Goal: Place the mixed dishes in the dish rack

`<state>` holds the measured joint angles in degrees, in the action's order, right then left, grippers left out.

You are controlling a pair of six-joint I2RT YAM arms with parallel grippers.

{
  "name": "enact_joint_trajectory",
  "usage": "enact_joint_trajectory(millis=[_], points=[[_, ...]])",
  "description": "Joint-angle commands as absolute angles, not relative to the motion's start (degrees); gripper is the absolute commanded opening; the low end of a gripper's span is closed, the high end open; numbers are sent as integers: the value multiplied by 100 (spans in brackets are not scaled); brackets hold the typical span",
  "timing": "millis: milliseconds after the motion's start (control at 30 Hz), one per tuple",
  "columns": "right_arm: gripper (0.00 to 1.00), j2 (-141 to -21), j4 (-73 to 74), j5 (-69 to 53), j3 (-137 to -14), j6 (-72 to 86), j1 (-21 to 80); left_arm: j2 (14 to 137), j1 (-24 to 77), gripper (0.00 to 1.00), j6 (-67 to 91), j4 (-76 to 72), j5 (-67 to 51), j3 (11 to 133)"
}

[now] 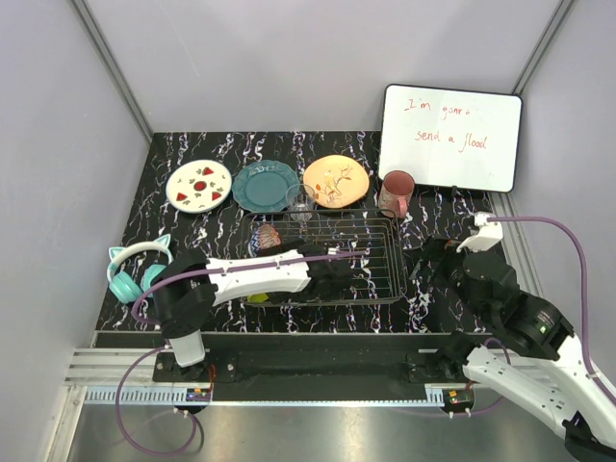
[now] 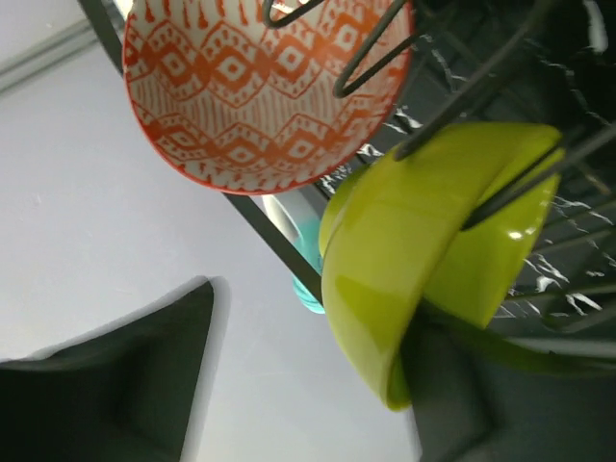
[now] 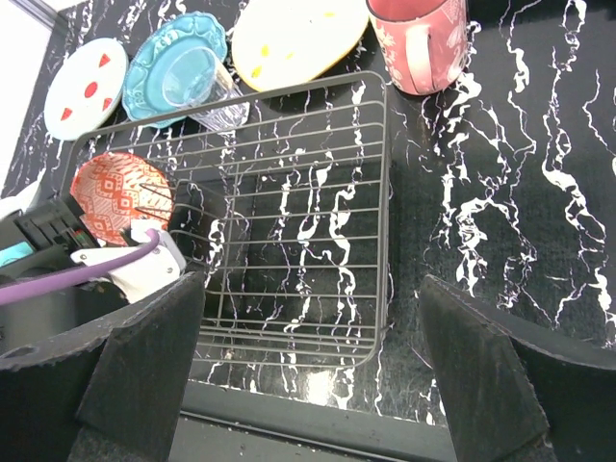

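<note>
At the rack's left end: small red-patterned bowl (image 2: 260,87) and yellow-green bowl (image 2: 414,250) both sit among the wires of the dish rack (image 1: 397,265), the green one standing on its edge
Left gripper (image 2: 313,303): fingers are apart; the green bowl's rim is next to one finger but not pinched, so it seems free of the grip
Right gripper (image 3: 310,289): fingers wide apart, holding nothing, near the rack's right side
Done, as I judge: two bowls out of seven dishes
Left to do: white red-speckled plate (image 1: 199,186), teal plate (image 1: 265,186) and orange plate (image 1: 336,180) lie flat behind the rack; clear glass (image 1: 300,202) stands just at its far rim; reddish-brown cup (image 1: 396,193) is near the far right corner
Writing: white board (image 1: 452,168) shows in red "I'm", one unclear word, then "send a flood"
Brands: none can be read
</note>
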<state>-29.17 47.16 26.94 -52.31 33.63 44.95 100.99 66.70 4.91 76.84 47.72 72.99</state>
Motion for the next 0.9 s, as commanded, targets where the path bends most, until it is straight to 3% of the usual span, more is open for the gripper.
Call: enact_joint_trajectory(millis=[0, 433, 633, 867], points=[[100, -2935, 4799, 2716, -5379, 3436, 4509, 9862, 6680, 99, 185, 8903, 4281, 7629], [100, -3664, 4931, 2628, -5607, 3454, 4509, 8570, 6382, 99, -676, 8903, 4333, 9359], [100, -4314, 4405, 1961, -5765, 3630, 4518, 7973, 5003, 99, -809, 8868, 3455, 10072], [100, -5746, 2893, -164, -5923, 4296, 4517, 7304, 3361, 99, -721, 7569, 3121, 8940]])
